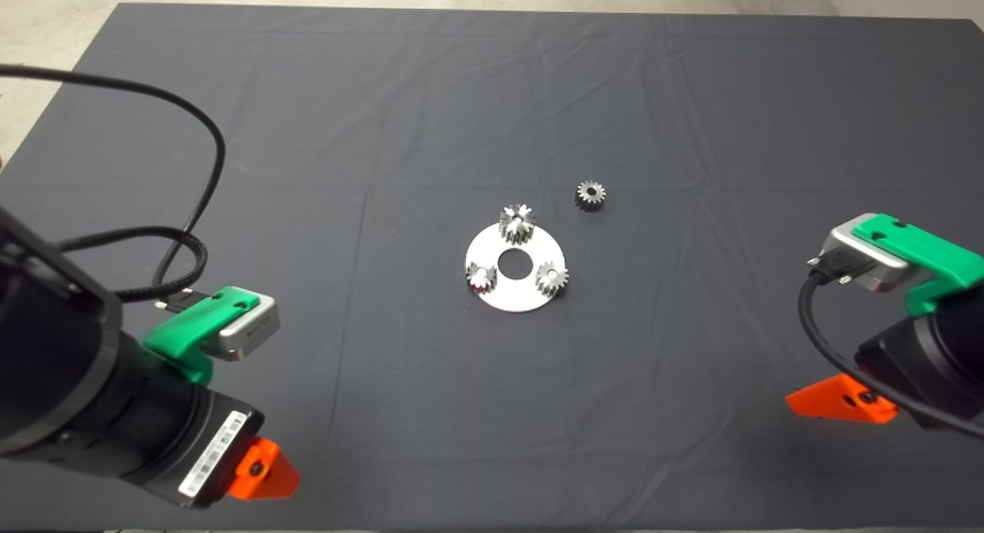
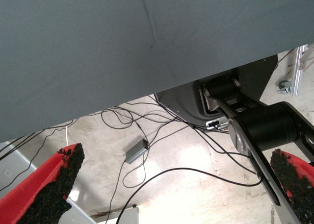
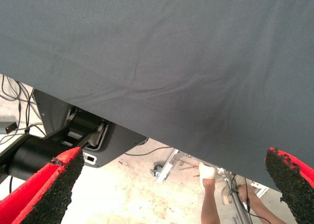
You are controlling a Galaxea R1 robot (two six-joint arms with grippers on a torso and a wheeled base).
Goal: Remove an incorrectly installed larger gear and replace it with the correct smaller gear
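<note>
The left end effector [image 1: 257, 471] waits at the surface's [image 1: 384, 94] near left corner, fingers wide apart, empty. At the centre, a silver disc [image 1: 515, 291] carries the larger gear [image 1: 518, 222] and two small gears. The smaller gear [image 1: 590, 194] lies just beyond the disc. The right end effector [image 1: 842, 401] waits near the right edge, wide open, empty.

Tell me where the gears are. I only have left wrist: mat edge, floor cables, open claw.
Observer: In the head view, the silver-grey long-toothed larger gear sits on the far edge of a round silver metal plate, mid-mat.
Operator: Replacement?
Observer: The small dark-grey short-toothed smaller gear lies loose on the dark mat, off the plate, beyond it and to the right.
Operator: Right claw?
Observer: The right claw is parked at the mat's lower right edge, open and empty.
</note>
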